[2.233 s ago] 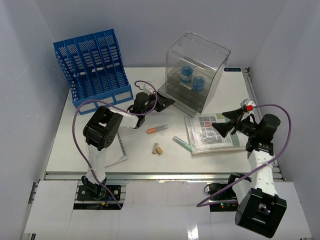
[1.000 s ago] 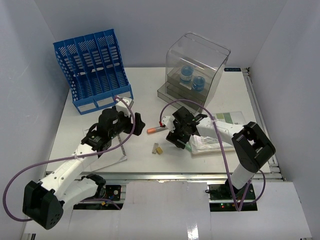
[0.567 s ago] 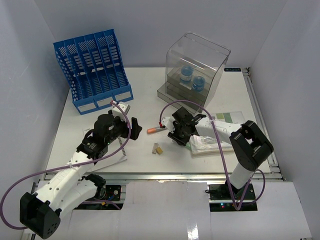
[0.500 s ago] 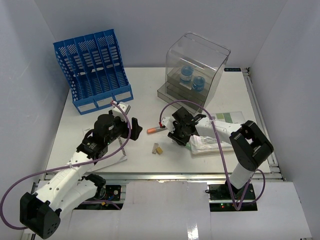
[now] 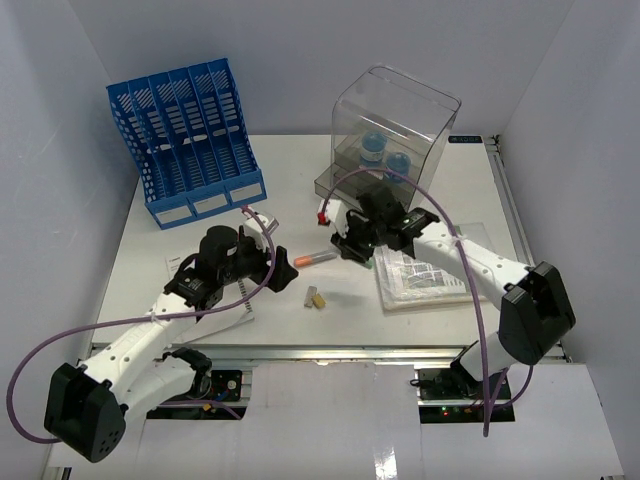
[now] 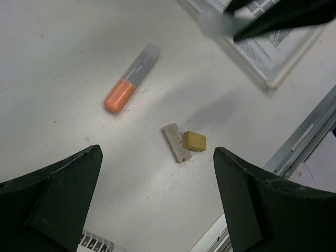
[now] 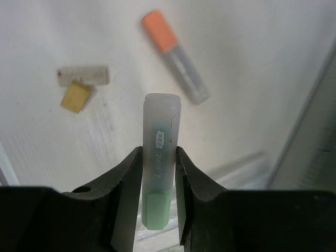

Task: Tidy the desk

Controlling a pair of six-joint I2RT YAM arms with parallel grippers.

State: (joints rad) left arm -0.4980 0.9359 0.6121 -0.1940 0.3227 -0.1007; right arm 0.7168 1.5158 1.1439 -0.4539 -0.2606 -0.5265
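Tidying the desk (image 5: 350,320), a flat white top spread beneath both sets of fingers and closed in by plain pale walls, looks barely begun. The blue file rack (image 5: 185,130) and clear drawer box (image 5: 395,130) stand well beyond the fingers, and a booklet (image 5: 425,275) lies just beside the right ones. The right gripper (image 7: 157,157) is clamped on a green highlighter (image 7: 160,126) held above the top; next it needs carrying to a container and a gentle release. The left gripper (image 6: 157,152) hangs wide apart and empty over an orange highlighter (image 6: 131,77) and two eraser bits (image 6: 194,141).
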